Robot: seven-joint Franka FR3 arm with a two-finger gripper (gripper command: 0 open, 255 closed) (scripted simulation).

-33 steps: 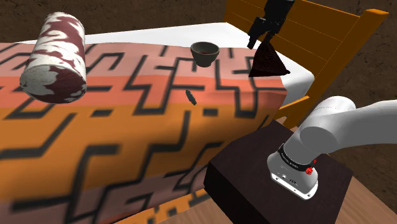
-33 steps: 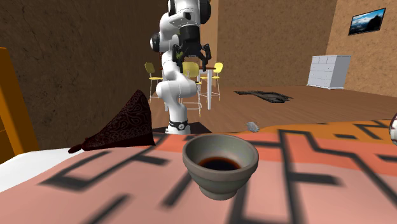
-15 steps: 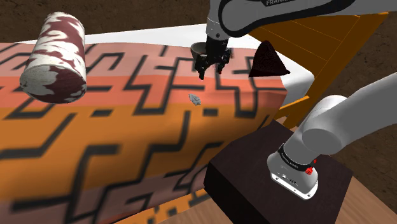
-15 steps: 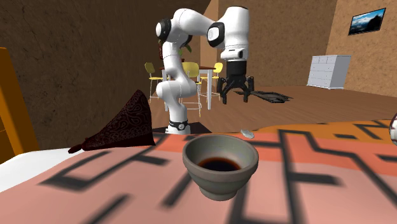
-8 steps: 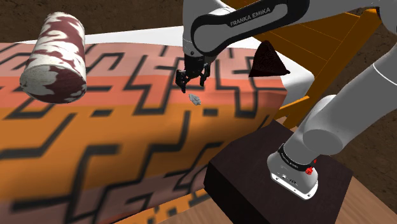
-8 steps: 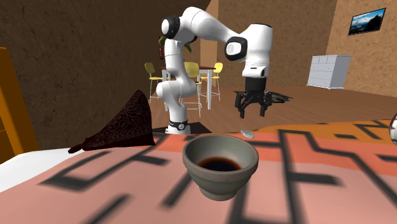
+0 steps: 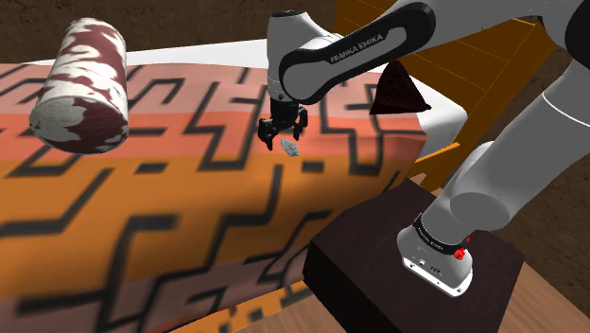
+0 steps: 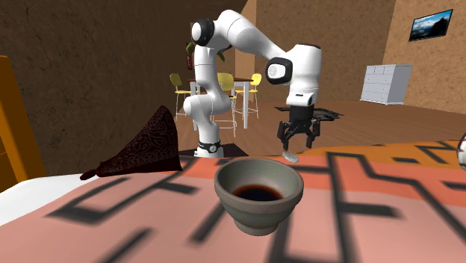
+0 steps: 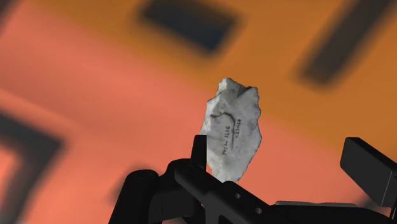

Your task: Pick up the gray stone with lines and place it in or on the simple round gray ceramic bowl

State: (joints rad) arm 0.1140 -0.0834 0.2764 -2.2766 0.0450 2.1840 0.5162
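Well off from the claw (image 7: 284, 129), toward the shoulder view's left, a red-and-white mottled bolster (image 7: 80, 87) lies on the orange, maze-patterned bedcover (image 7: 142, 189), too far away to bear on the grasp. Just beneath the claw's tips, the gray stone (image 7: 290, 147) rests flat on the cover. The wrist view shows it as a pale, chipped flake with thin dark lines and small writing on its face. It lies ahead of the black fingers (image 9: 369, 170), which do not touch it. The fingers stand apart and point straight down, which reads as the stance for a pinch from above: they are spread wider than the stone's narrow width, but the hand is off to one side, with the stone by one finger rather than centred between the two. The stone looks thin and low, so the tips would likely have to reach nearly to the cloth before closing, and a soft cover might let the flake tip or slide. Beyond the claw, on the side away from the robot's base, the round gray bowl (image 8: 258, 193) sits upright with its dark hollow facing up. It is near the stone but clear of it, so the carry should be a short lift and a move across. Farther from the claw toward the shoulder view's right, a dark triangular cushion (image 7: 397, 90) stands at the white end of the bed. The dark box stand (image 7: 416, 274) sits nearest the camera, beside the bed's edge.
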